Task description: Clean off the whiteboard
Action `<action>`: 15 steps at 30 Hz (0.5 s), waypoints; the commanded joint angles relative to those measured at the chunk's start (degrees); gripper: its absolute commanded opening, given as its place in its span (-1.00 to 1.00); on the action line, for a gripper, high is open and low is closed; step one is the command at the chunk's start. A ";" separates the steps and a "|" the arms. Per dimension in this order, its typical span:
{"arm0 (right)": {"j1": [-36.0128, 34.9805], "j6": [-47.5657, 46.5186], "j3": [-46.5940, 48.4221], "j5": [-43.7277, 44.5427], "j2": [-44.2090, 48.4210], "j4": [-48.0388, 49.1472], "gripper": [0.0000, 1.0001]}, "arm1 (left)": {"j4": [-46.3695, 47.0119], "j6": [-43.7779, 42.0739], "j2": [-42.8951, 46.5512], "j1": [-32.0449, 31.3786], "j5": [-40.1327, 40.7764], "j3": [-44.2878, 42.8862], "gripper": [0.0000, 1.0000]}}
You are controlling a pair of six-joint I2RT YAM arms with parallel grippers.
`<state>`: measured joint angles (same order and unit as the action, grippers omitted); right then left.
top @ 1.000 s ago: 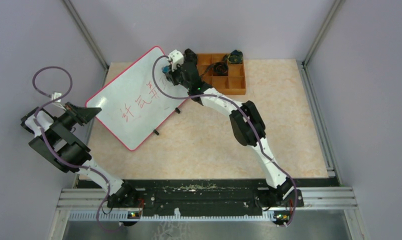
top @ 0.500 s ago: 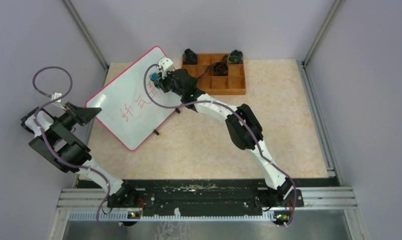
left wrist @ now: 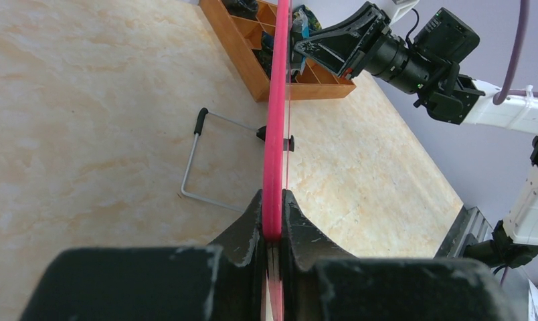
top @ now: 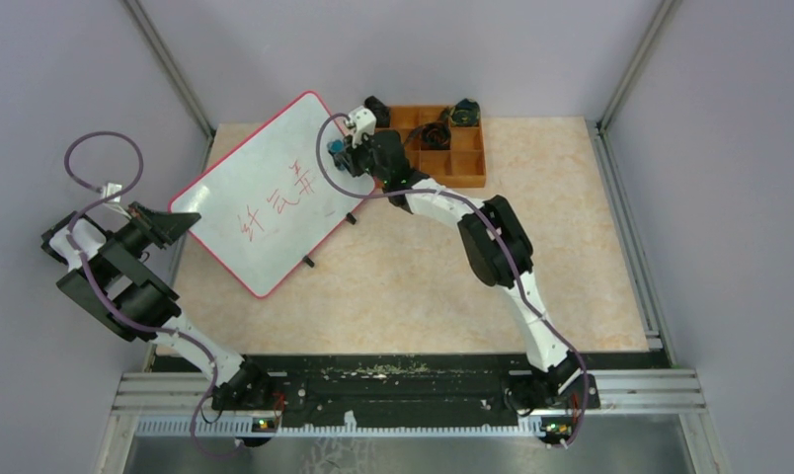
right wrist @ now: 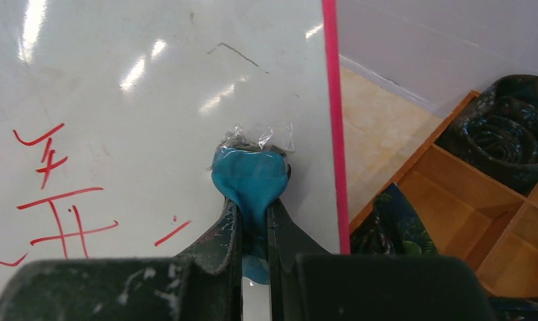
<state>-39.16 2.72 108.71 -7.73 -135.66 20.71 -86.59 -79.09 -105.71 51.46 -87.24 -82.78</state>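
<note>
The whiteboard (top: 260,197) stands tilted at the back left, white with a red rim and red handwriting (top: 275,202). My left gripper (top: 183,223) is shut on its left corner; in the left wrist view the red rim (left wrist: 276,134) runs edge-on from between the fingers of the left gripper (left wrist: 273,231). My right gripper (top: 347,156) is shut on a blue eraser pad (right wrist: 249,177), which it presses against the whiteboard (right wrist: 139,87) close to the right rim. Red strokes (right wrist: 59,200) lie to the left of the right gripper (right wrist: 253,214).
A brown compartmented wooden tray (top: 467,168) holding dark rolled items stands just right of the board, close to the right wrist. The board's wire stand (left wrist: 199,167) and black feet (top: 309,262) rest on the marbled table. Grey walls enclose the back and sides.
The right gripper swept left across the board's upper part with the blue pad, then came back toward the right rim. The left gripper and the board have stayed put.
</note>
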 commanded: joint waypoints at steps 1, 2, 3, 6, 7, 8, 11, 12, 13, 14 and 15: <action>2.57 0.90 -0.88 2.63 1.47 -1.06 -1.00 | 5.65 -5.38 -0.46 1.31 5.45 0.87 -1.00; 2.65 0.96 -0.84 2.59 1.45 -1.15 -1.00 | 5.68 -5.42 -0.41 1.34 5.49 0.91 -1.00; 2.67 1.05 -0.86 2.12 1.45 -1.16 -1.00 | 5.64 -5.38 -0.45 1.28 5.30 1.00 -1.00; 1.84 1.63 -1.41 0.67 1.91 -1.12 -1.00 | 5.64 -5.41 -0.54 1.32 5.07 1.07 -1.00; 1.08 1.36 -1.92 0.53 2.23 -0.87 -1.00 | 5.64 -5.46 -0.55 1.33 4.99 1.21 -1.00; 0.23 0.90 -2.33 0.84 2.50 -0.81 -1.00 | 5.63 -5.46 -0.55 1.32 4.91 1.22 -1.00; -2.29 0.16 -3.03 1.28 2.94 -0.27 -1.00 | 5.68 -5.51 -0.63 1.36 4.97 1.41 -1.00; -2.98 0.24 -3.05 1.25 2.93 -0.13 -1.00 | 5.72 -5.53 -0.57 1.29 4.90 1.48 -1.00; -3.76 0.33 -3.09 1.19 2.94 0.08 -1.00 | 5.66 -5.64 -0.54 1.32 4.96 1.58 -1.00; -4.48 0.40 -3.11 1.21 2.94 0.26 -1.00 | 5.64 -5.70 -0.55 1.34 4.97 1.65 -1.00; -5.22 0.44 -3.12 1.25 2.90 0.48 -1.00 | 5.66 -5.72 -0.53 1.36 4.99 1.74 -1.00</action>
<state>-39.48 3.31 106.63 -5.13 -134.98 21.56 -86.56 -79.35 -105.71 51.53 -87.39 -82.43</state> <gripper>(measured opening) 0.081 0.112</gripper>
